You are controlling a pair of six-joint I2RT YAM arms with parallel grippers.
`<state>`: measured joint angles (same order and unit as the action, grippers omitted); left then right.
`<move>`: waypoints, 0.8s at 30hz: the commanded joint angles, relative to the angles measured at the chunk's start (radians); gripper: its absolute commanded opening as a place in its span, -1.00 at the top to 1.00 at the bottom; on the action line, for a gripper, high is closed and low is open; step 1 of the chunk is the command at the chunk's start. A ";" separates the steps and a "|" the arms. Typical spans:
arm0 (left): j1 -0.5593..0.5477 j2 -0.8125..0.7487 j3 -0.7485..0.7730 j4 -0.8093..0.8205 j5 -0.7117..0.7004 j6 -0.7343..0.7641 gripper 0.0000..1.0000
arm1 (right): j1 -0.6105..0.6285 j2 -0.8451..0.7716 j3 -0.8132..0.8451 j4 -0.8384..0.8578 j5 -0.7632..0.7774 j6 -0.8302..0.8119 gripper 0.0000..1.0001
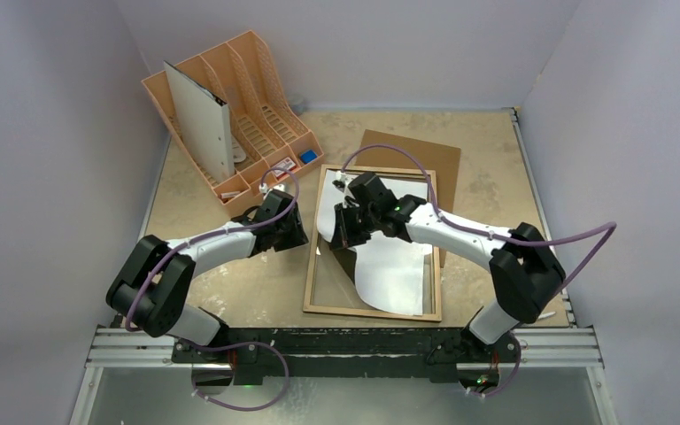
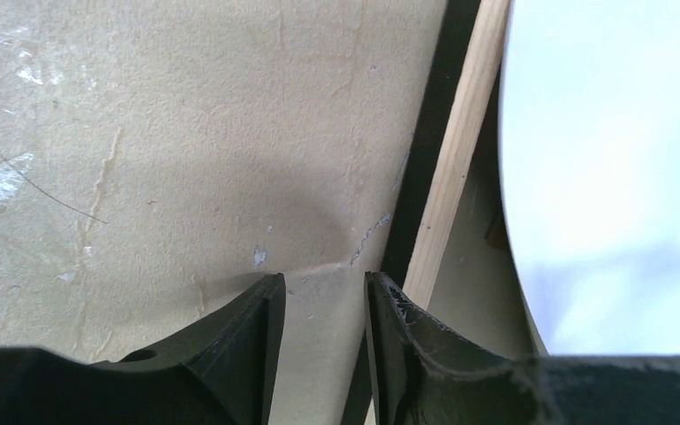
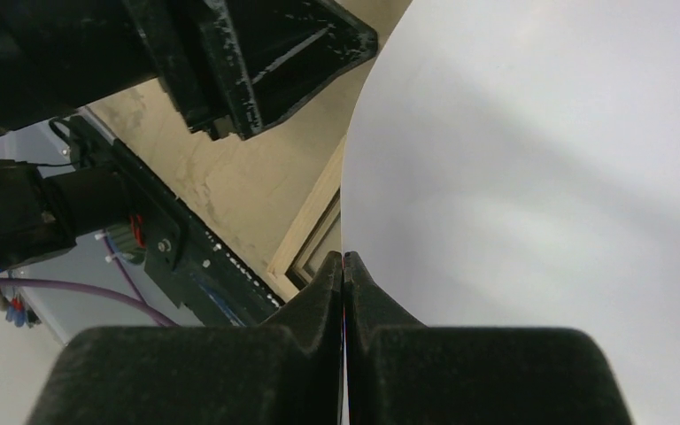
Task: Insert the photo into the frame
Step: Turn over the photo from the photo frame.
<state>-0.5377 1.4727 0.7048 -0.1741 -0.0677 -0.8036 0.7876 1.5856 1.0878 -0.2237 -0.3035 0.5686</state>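
Currently the right arm's forearm reaches left over the large rectangular light-wood picture frame [image 2: 458, 142], which lies flat on the beige table [image 1: 230, 283]. The right gripper [image 3: 343, 261] is clamped on the edge of the large glossy photo [image 3: 540, 177], which curls above the glass with its white reverse up. The left arm's forearm extends right. The left gripper [image 2: 323, 285] hovers partly apart and empty, just beside the frame's left rim.

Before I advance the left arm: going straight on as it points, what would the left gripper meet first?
Probably the table, just outside the frame's wood rail; depth is unclear, and the nearer finger might clip that rail.
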 commanded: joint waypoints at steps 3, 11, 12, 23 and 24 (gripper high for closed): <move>0.010 -0.035 0.017 -0.005 -0.039 -0.002 0.18 | -0.002 0.026 0.006 -0.033 0.110 -0.043 1.00; 0.012 -0.032 0.020 -0.004 -0.039 0.001 0.17 | -0.001 0.042 0.017 -0.084 0.167 -0.106 1.00; 0.013 -0.032 0.022 -0.005 -0.039 0.001 0.17 | -0.001 0.042 0.017 -0.081 0.161 -0.106 1.00; 0.013 -0.034 0.028 -0.014 -0.046 0.003 0.16 | 0.015 0.031 0.002 -0.056 0.124 -0.096 0.57; 0.013 -0.035 0.029 -0.016 -0.047 0.003 0.15 | 0.015 0.024 0.000 -0.043 0.123 -0.089 0.48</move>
<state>-0.5304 1.4677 0.7048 -0.1940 -0.0963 -0.8021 0.7990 1.6318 1.0878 -0.2924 -0.1757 0.4747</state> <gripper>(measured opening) 0.418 0.181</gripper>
